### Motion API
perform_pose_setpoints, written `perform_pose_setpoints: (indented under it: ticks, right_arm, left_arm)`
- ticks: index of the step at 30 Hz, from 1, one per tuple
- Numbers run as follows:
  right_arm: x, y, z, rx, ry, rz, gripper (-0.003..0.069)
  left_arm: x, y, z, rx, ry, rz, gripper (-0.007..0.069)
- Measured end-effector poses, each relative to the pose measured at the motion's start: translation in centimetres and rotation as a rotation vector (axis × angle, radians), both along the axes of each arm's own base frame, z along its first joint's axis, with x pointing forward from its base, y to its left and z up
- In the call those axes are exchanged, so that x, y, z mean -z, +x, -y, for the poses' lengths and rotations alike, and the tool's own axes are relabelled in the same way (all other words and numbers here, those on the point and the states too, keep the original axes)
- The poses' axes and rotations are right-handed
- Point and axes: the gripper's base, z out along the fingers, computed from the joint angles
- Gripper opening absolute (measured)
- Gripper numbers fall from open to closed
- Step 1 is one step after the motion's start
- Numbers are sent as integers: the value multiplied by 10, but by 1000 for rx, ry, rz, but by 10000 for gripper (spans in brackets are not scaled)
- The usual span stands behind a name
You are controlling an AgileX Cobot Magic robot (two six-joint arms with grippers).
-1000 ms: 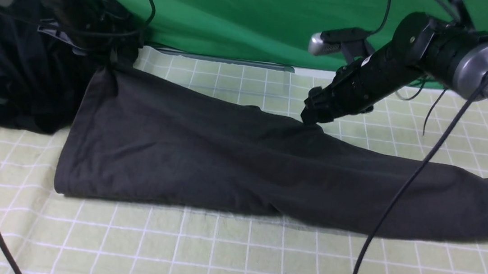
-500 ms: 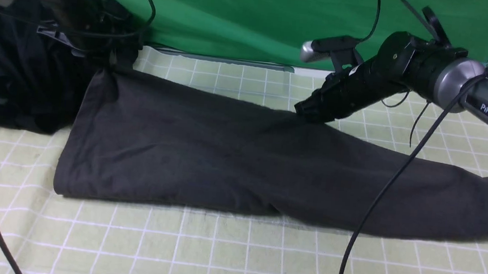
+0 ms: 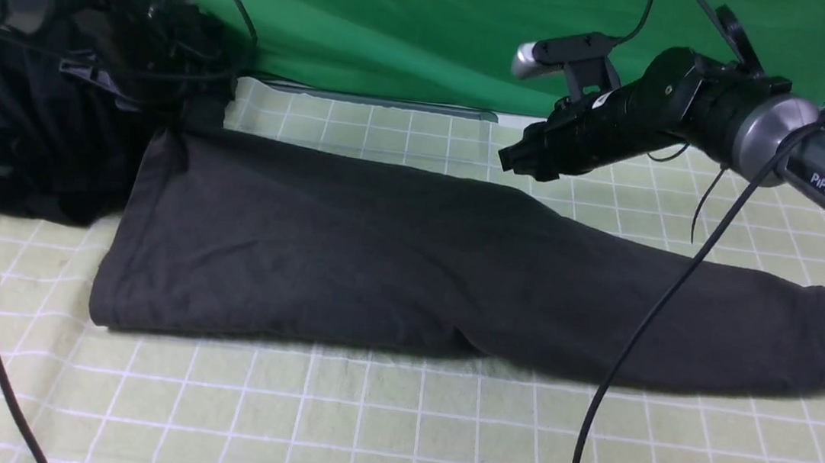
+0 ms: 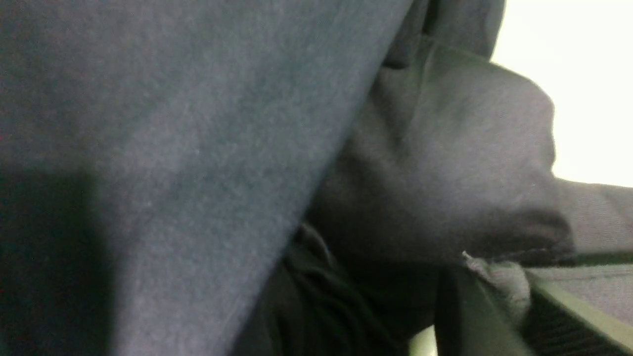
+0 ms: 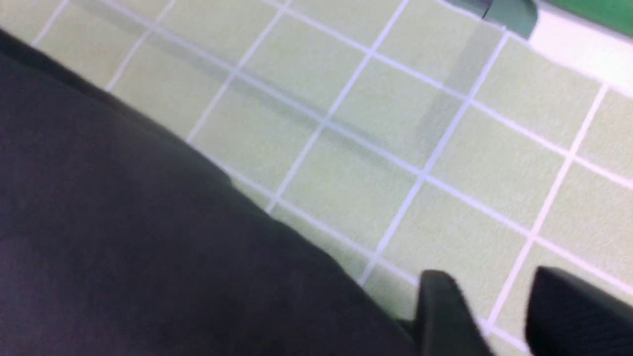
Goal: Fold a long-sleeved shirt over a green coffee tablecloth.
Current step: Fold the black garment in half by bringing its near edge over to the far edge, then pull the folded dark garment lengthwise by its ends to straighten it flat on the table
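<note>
Shirt (image 3: 379, 259): soft, light, limp; pinch the hem edge just beneath the parted, empty right end effector (image 3: 513, 163); left end effector (image 3: 199, 111) grip cannot be told.

Even soft light; wrist views blurred, left wrist dim.

Draped in pale yellow-green, white-gridded tablecloth (image 3: 392, 429). Bears flat charcoal-grey long-sleeved shirt (image 3: 379, 259) from 9 to 3 o'clock, blacker clothing heap (image 3: 30, 145) at 10.
</note>
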Motion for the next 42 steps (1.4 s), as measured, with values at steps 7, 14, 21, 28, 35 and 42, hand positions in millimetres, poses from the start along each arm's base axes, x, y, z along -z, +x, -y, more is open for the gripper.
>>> perform_pose_setpoints:
  ticks: [7, 14, 21, 28, 35, 42]
  right_arm:
    - [-46, -12, 8, -59, -43, -42, 284]
    - [-157, -55, 58, -7, -135, -30, 142]
    - [-172, -95, 145, 211, -169, -231, 93]
    - [-108, -144, 219, 417, -155, -484, 259]
    - [-24, -152, 249, 528, -128, -601, 485]
    - [18, -131, 249, 557, -57, -591, 498]
  left_arm:
    - [-26, -5, -4, -16, 36, 21, 424]
    - [-93, -29, -1, -12, -10, 62, 545]
    - [-102, -66, 20, 143, -72, -123, 70]
    - [-60, -114, 33, 182, -92, -205, -7]
    - [13, -137, 35, 171, -99, -255, -7]
    - [50, -137, 35, 166, -88, -309, -7]
